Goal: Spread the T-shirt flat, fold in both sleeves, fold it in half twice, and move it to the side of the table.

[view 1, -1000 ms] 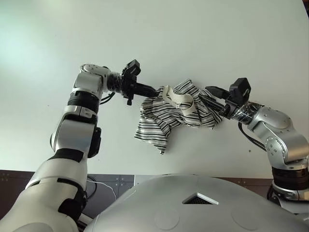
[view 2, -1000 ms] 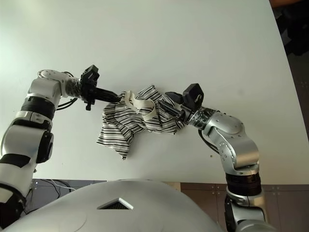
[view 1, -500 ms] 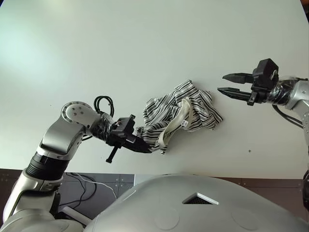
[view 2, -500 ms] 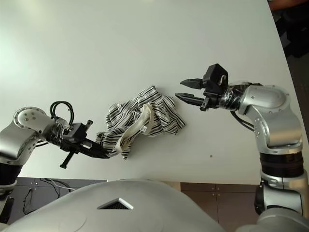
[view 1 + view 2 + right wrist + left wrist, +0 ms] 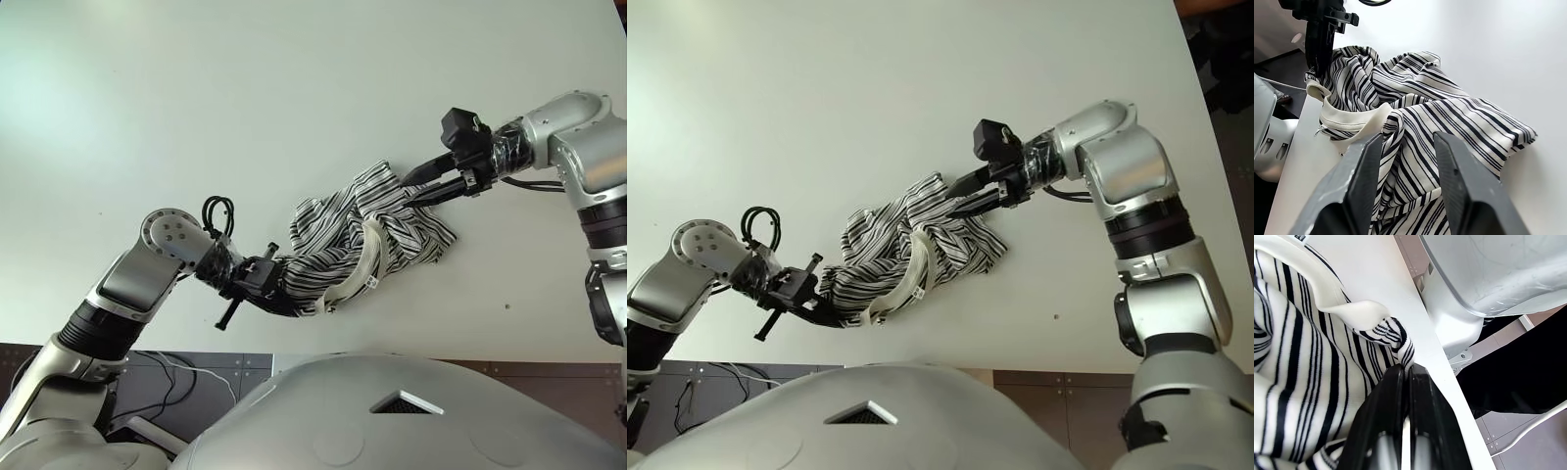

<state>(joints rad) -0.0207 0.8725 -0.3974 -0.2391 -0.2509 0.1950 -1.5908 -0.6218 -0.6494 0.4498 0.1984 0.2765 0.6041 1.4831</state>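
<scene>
T-shirt [image 5: 392,211] crumpled on table [image 5: 294,78]; left fingers [image 5: 1391,401] pinch it; right fingers [image 5: 1459,186] parted.

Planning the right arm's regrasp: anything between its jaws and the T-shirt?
Nothing visible. The right gripper has its jaws open right at the bunched T-shirt. The left gripper is shut on the shirt's near edge.

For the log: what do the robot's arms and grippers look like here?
The left arm and right arm have glossy silver-grey rounded shells with black joint bands. The left gripper and right gripper are black, each with two long tapered fingers. Black cables loop at the left wrist.
</scene>
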